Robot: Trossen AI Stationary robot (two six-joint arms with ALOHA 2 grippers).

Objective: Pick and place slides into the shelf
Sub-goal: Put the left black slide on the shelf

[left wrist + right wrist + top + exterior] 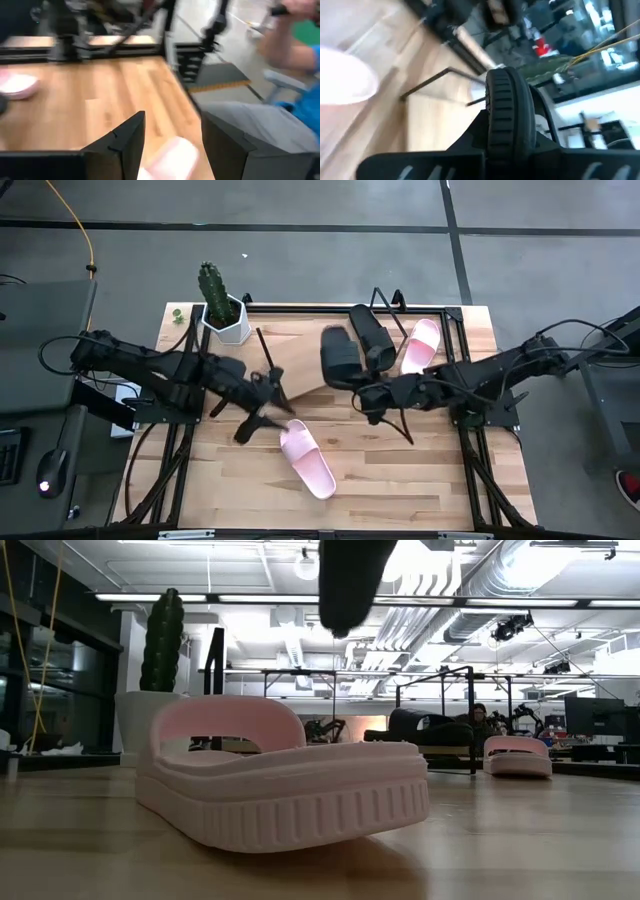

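Wooden tabletop (400, 470): right fingers (362, 395) clamp a black slide's (340, 355) stiff rim; left fingers (262, 412) released beside a light, foamy pink slide (307, 459), lower centre.

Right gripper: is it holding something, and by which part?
Yes. The right gripper is shut on a black slide, pinching the ribbed edge of its sole. The left gripper is open and holds nothing.

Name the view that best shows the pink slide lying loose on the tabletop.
The low view: the pink slide fills the foreground side-on, strap and ribbed sole clear. The high view shows it whole but small from above. The left wrist view catches a blurred tip. The right wrist view does not clearly show it.
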